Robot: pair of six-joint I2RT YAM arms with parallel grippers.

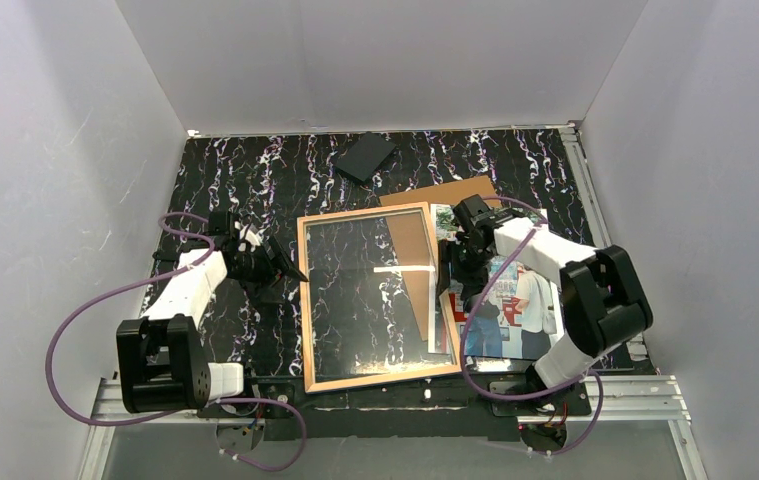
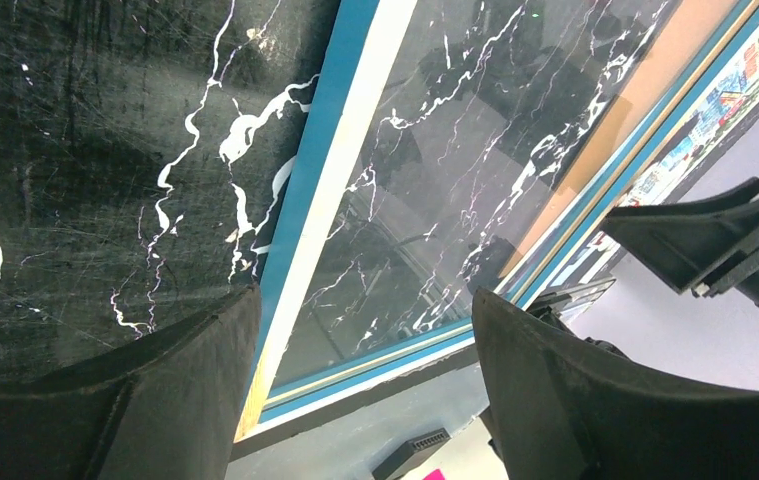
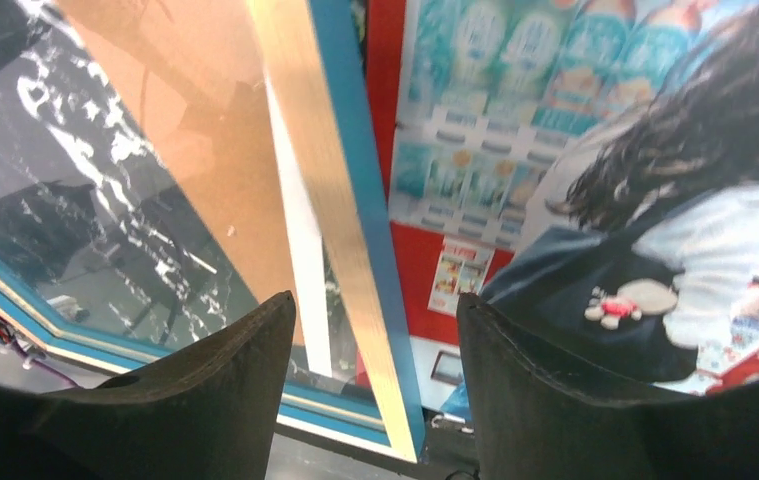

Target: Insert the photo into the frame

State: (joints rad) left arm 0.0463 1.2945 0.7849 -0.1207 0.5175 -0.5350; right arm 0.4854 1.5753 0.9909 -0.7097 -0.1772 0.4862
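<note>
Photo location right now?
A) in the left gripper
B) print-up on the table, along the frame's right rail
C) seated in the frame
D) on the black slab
B: the top view shows the photo lying print-up along the right rail of the frame.

Much of the photo (image 1: 527, 312) out of sight beneath the right arm (image 1: 540, 248) and the frame (image 1: 304, 300) edge.

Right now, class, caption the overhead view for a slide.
Tan wooden glass-paned frame lies between left hand and right hand, beside a colourful vending-machine photo print.
</note>
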